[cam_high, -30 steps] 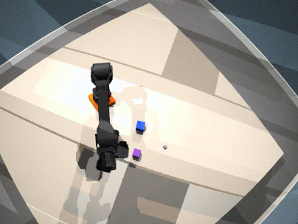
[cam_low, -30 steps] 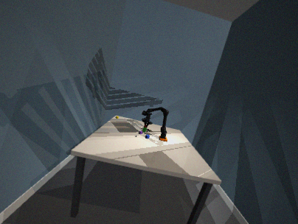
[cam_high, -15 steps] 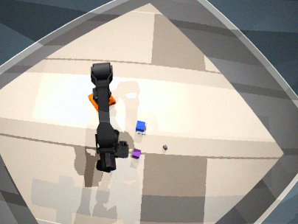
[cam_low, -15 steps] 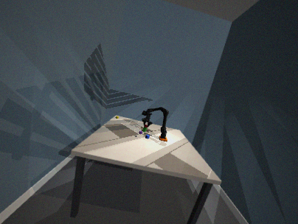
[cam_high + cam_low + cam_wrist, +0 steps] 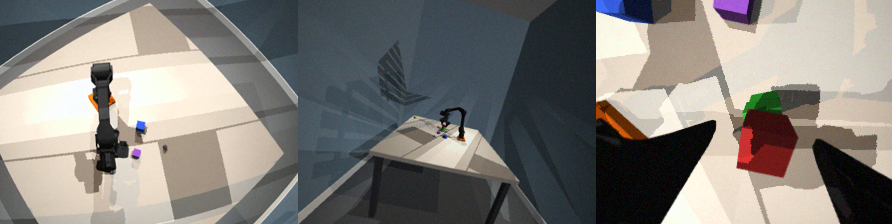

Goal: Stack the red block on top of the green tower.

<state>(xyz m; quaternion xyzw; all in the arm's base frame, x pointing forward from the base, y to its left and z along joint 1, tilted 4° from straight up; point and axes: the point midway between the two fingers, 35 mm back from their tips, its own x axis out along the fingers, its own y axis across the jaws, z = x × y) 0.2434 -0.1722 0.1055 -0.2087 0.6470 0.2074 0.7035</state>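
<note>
My gripper (image 5: pixel 763 133) is open, with one fingertip on each side of the red block (image 5: pixel 767 145) (image 5: pixel 444 126) and a gap beside it on both sides. The red block sits on top of the green tower (image 5: pixel 763 101) (image 5: pixel 443 130), slightly turned relative to it. Only part of the green tower's top shows past the red block in the wrist view; the contact between them is hidden there. In the top view the arm hides both the red block and the tower.
A purple block (image 5: pixel 136 152) (image 5: pixel 439 133) (image 5: pixel 735 10) and a blue block (image 5: pixel 140 125) (image 5: pixel 445 136) (image 5: pixel 631 11) lie near the tower. A small dark object (image 5: pixel 164 147) lies beyond the purple block. A yellow object (image 5: pixel 415 117) is at the table's far corner.
</note>
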